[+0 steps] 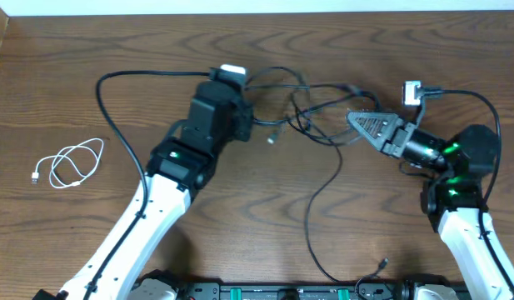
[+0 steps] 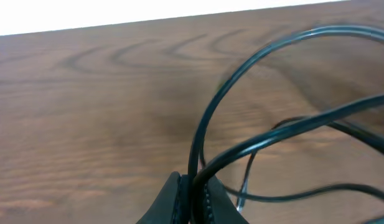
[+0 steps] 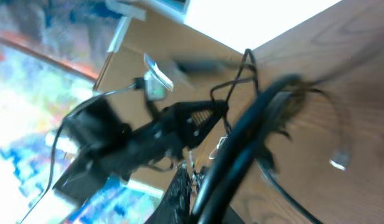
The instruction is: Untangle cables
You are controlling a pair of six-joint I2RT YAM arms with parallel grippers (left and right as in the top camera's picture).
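A: State of the hands?
B: Left hand (image 2: 193, 186) closed, pinching black cables (image 1: 311, 112). Right hand (image 1: 354, 119) closed on the same tangle, at its 3 o'clock.
A: Location?
B: Tangle at 12 o'clock on the counter (image 1: 240, 217); white cable (image 1: 69, 162) coiled at 9 o'clock, untouched.

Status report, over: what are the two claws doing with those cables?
Left claw shut on black cables. Right claw shut on them too. White cable coiled aside, untouched. Nothing blocking.

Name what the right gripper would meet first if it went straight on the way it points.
Probably the knot of black cables just ahead of the right gripper, though height is unclear.
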